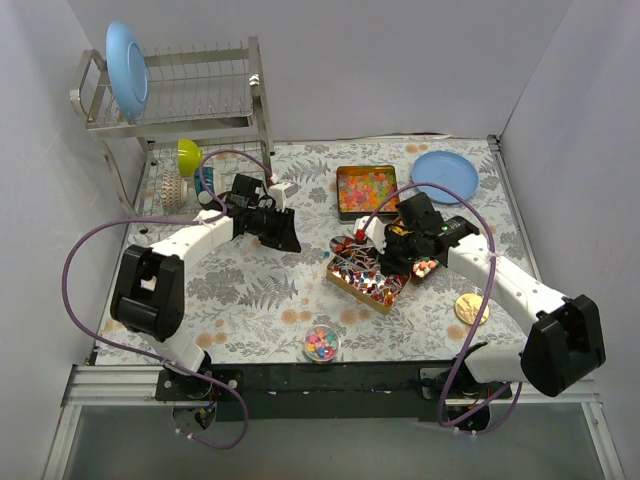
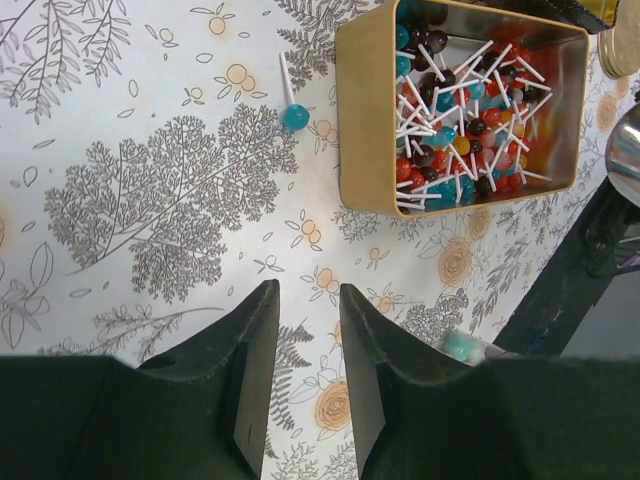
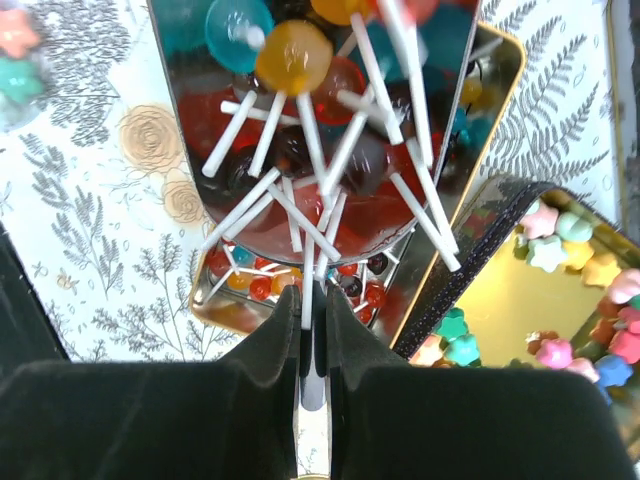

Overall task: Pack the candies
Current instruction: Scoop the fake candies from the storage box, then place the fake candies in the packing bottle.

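Note:
My right gripper (image 3: 313,295) is shut on the rim of a tilted steel bowl (image 3: 185,90) full of lollipops (image 3: 292,55). It holds the bowl just above a gold tin (image 3: 497,85) that has more lollipops in it (image 1: 366,277). A second gold tin (image 3: 510,300) to its right holds star-shaped candies (image 3: 548,252). My left gripper (image 2: 305,290) is open and empty above the bare tablecloth, left of the lollipop tin (image 2: 360,120). One teal lollipop (image 2: 294,116) lies loose on the cloth. In the top view the left gripper (image 1: 283,238) is left of the tins and the right gripper (image 1: 400,250) is over them.
A gold tin of orange-pink gummies (image 1: 366,190) and a blue plate (image 1: 445,175) lie at the back. A small glass bowl of mixed candies (image 1: 321,343) stands near the front edge. A round gold lid (image 1: 470,307) lies at the right. A dish rack (image 1: 180,100) stands back left.

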Robot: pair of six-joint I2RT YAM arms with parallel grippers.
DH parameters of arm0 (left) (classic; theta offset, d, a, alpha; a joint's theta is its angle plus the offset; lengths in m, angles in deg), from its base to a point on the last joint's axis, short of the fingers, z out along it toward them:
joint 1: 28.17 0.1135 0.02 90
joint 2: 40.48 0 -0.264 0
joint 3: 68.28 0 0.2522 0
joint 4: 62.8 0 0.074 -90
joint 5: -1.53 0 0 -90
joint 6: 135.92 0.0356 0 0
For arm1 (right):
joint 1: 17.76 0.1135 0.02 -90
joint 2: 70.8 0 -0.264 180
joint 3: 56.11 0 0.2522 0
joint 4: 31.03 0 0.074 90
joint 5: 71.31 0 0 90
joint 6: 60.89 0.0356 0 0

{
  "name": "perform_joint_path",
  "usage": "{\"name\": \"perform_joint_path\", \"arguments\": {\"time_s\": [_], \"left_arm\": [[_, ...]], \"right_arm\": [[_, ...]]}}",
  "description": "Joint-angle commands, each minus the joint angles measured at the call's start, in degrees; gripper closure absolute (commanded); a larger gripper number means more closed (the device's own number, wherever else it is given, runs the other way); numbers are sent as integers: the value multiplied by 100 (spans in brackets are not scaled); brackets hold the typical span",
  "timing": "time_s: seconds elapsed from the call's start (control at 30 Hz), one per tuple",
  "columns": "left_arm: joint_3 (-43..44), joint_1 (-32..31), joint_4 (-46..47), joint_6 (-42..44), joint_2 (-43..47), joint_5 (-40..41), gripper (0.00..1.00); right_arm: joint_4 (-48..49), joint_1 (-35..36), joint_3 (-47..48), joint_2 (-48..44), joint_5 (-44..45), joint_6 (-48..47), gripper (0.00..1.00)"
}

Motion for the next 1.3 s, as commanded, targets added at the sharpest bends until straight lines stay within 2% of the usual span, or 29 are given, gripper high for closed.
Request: {"name": "perform_joint_path", "arguments": {"time_s": [0.0,0.03,0.13,0.33,0.63,0.93,1.27], "left_arm": [[-348,96,13,-229,1070,306,68],[-523,122,48,-265,1228,333,67],[-919,271,75,-239,1729,412,66],[-1342,614,13,-178,2503,579,64],[-1799,887,22,-169,3109,895,62],[-2063,1124,136,-309,3471,975,58],[-2151,1300,321,-380,3638,957,57]], "right_arm": [[-567,-7,651,-153,-509,-739,99],[-1091,98,749,-135,-554,-1280,99],[-1447,414,750,-205,-142,-1811,99],[-2388,1178,1075,-152,605,-2129,99],[-3056,2488,1216,111,1686,-1717,99],[-3276,3121,1681,849,2495,-1155,99],[-3531,3763,1945,1455,3417,-978,99]]}}
